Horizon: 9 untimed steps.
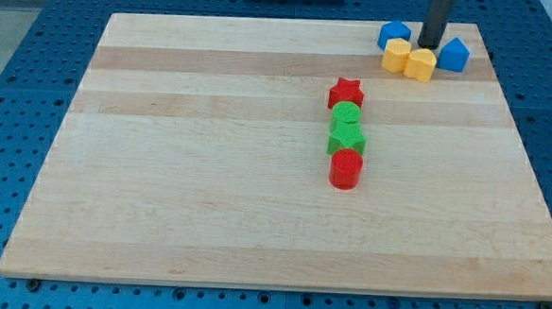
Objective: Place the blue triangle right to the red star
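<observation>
The blue triangle (pixel 453 55) lies near the board's top right corner. The red star (pixel 345 92) lies left of and below it, near the board's upper middle. My tip (pixel 427 46) is down between a blue cube (pixel 394 34) on its left and the blue triangle on its right. It stands just above two yellow blocks (pixel 396 56) (pixel 420 65), close to the triangle's left side. I cannot tell whether it touches any of them.
Below the red star, a column runs down: a green round block (pixel 346 114), a green star (pixel 347 137) and a red cylinder (pixel 346 169). The wooden board (pixel 209 170) lies on a blue perforated table; its right edge is near the triangle.
</observation>
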Motion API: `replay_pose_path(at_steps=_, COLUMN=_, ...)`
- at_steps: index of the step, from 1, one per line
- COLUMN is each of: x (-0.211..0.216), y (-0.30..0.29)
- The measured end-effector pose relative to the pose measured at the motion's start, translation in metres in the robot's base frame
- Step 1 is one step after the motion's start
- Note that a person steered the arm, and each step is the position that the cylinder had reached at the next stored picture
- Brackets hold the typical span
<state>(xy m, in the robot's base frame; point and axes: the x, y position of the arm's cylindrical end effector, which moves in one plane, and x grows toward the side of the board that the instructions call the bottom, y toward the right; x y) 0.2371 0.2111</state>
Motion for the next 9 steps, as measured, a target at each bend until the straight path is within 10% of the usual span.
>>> replay_pose_path(at_steps=9, x=0.060, y=0.009)
